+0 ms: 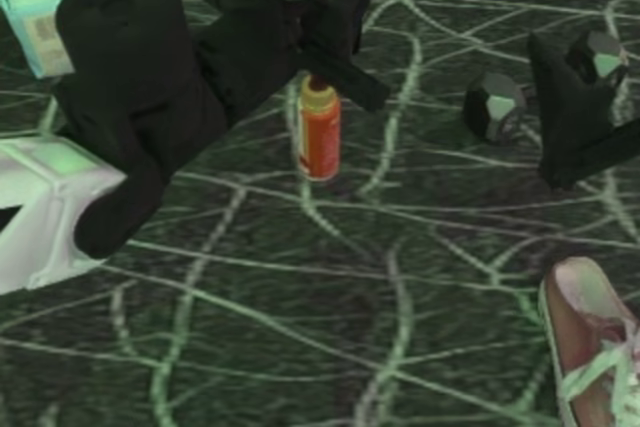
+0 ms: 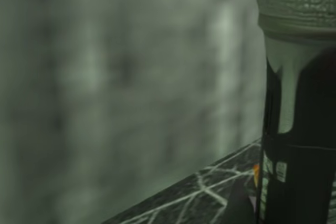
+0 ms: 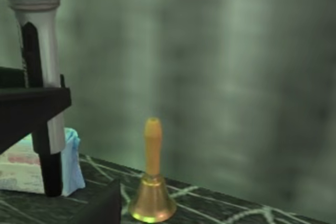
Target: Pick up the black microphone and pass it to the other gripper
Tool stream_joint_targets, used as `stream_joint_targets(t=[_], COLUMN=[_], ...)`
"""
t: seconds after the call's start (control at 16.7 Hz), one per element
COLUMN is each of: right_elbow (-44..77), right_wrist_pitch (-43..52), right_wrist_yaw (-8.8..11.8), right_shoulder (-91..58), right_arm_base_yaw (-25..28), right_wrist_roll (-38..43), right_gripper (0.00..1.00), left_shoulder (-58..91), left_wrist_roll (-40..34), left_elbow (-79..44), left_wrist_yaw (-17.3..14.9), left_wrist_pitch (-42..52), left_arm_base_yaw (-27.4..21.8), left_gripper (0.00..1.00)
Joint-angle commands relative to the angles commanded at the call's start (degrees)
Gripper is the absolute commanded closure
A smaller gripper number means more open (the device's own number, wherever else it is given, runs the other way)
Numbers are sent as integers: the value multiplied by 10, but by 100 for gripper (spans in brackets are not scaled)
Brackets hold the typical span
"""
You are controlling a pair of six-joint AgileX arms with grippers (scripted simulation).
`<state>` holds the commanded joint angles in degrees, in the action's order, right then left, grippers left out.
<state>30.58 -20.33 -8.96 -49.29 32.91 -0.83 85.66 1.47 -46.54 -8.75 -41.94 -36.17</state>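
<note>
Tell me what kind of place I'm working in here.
Probably a rendered tabletop test scene, not a real room: dark web-patterned table scattered with unrelated props, namely an orange bottle, black hex dumbbell and brass handbell.

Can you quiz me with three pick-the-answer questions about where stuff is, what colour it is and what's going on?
1. Where is the shoe in the top view?
A. lower right corner
B. upper left corner
C. middle

2. What colour is the bottle's body?
A. blue
B. orange
C. white

3. What is happening with the black microphone?
A. it lies flat on the table
B. it rests inside the shoe
C. the left pincer holds it

Answers:
1. A: the shoe sits at the lower right.
2. B: the bottle is orange.
3. C: the left pincer grips the black microphone upright, while the right pincer hangs over the table's right side.
</note>
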Motion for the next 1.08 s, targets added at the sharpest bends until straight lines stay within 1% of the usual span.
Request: stream_joint_targets(t=[0.24, 0.42, 0.78, 1.08], right_elbow=[82, 109, 113, 173], right_wrist_pitch=[-54, -71, -72, -84], right_wrist_yaw=[-24, -33, -34, -23], right_shoulder=[-133, -184, -187, -262], right_arm_base_yaw=[89, 124, 125, 115], right_wrist_roll=[-4, -6, -7, -6], right_gripper=[0, 0, 0, 0], left_shoulder=[0, 0, 0, 0], left_wrist_roll=[0, 0, 0, 0], left_elbow=[0, 0, 0, 0], left_wrist_yaw=[0, 0, 0, 0], left_wrist_pitch=[0, 0, 0, 0], left_arm_base_yaw=[0, 0, 0, 0], left_gripper=[100, 100, 100, 100])
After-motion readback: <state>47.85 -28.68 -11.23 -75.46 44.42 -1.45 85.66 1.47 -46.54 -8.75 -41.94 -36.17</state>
